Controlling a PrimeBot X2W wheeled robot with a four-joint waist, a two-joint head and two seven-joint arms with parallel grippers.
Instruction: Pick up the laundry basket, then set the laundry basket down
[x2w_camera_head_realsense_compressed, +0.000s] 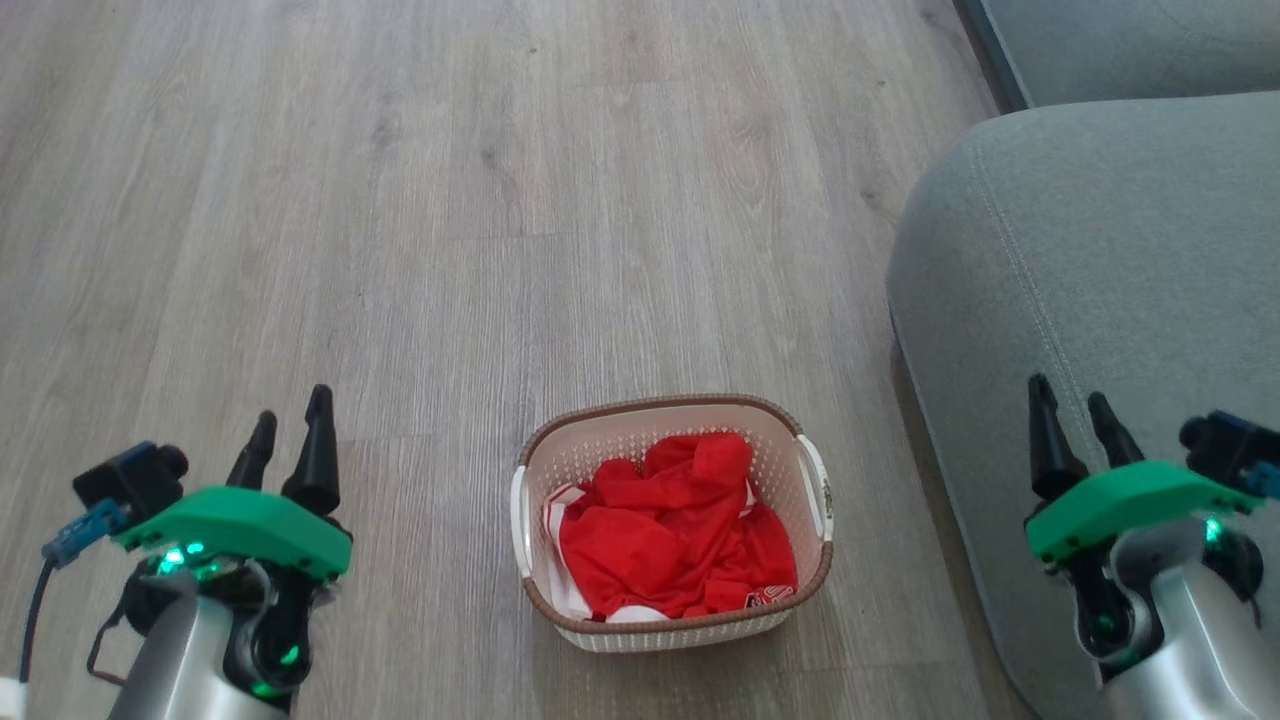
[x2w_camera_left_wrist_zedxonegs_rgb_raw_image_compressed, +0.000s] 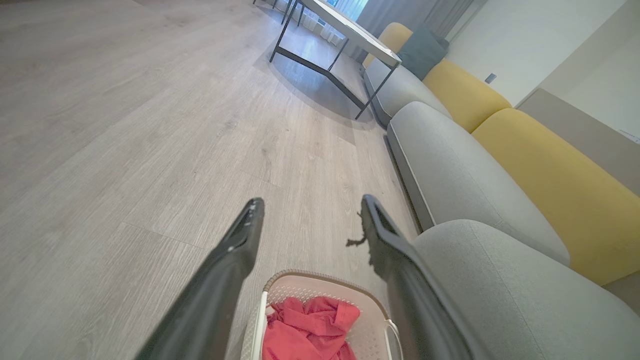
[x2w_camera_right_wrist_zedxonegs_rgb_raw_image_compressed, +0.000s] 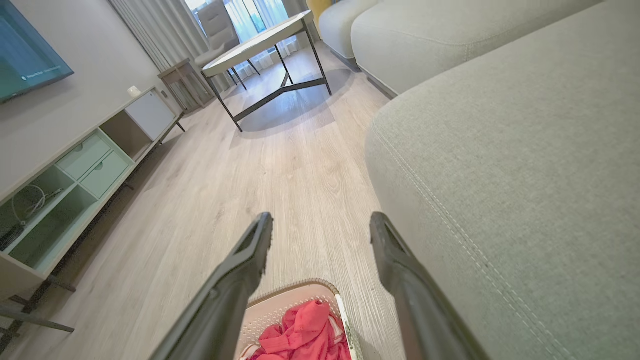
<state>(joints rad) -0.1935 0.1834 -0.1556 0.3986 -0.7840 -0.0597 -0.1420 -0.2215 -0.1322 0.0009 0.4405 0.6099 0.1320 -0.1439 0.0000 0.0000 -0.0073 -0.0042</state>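
Laundry basket (x2w_camera_head_realsense_compressed: 690, 632) on floor (x2w_camera_head_realsense_compressed: 480, 220), apparently ungripped

Floor of the laundry basket (x2w_camera_head_realsense_compressed: 600, 450) is buried under the red clothing (x2w_camera_head_realsense_compressed: 670, 530), so can't tell what's underneath. Both wrist views chop the basket off at the bottom edge. White print on the clothing is too small to read, and the grey sofa (x2w_camera_head_realsense_compressed: 1100, 250) runs off the head view's right edge.

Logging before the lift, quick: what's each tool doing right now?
Left tool: open, empty, left of the laundry basket.
Right tool: open, empty.
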